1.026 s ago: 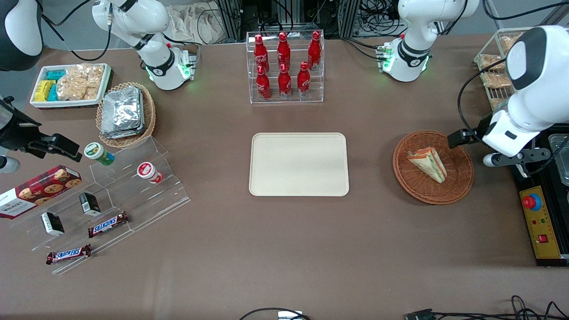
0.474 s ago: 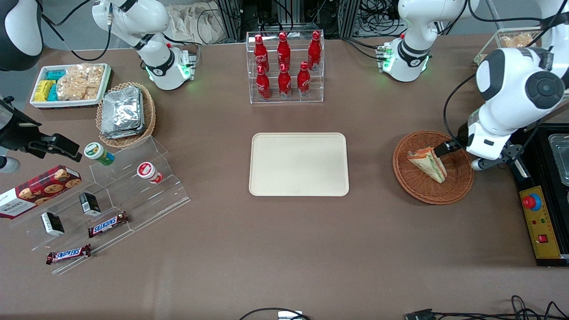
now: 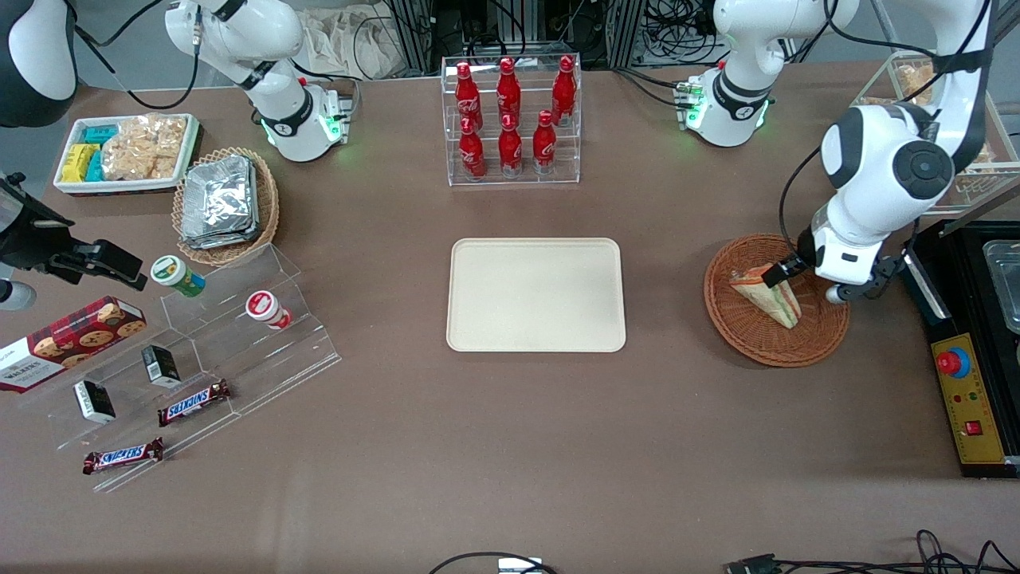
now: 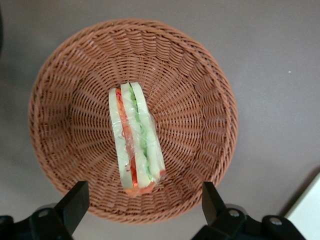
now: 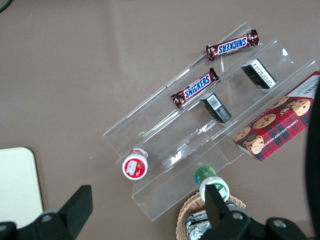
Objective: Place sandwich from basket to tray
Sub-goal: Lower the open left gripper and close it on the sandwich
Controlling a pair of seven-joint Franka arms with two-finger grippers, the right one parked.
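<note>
Fingers spread wide, the left arm's gripper (image 4: 141, 212) hangs above the wrapped wedge sandwich (image 4: 135, 143) lying in the round wicker basket (image 3: 829, 339), apparently lined up to straddle it before carrying it to the cream tray (image 3: 535, 294).

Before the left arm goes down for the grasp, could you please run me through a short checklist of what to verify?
1. Gripper fingers open wide: ok.
2. Gripper over the basket, above the sandwich: ok.
3. Sandwich lies between the two fingers' line, with gaps either side: ok.
4. Sandwich alone in the basket, nothing against it: ok.
5. Tray bare and ready to receive: ok.
6. Height left above the sandwich: ok.
</note>
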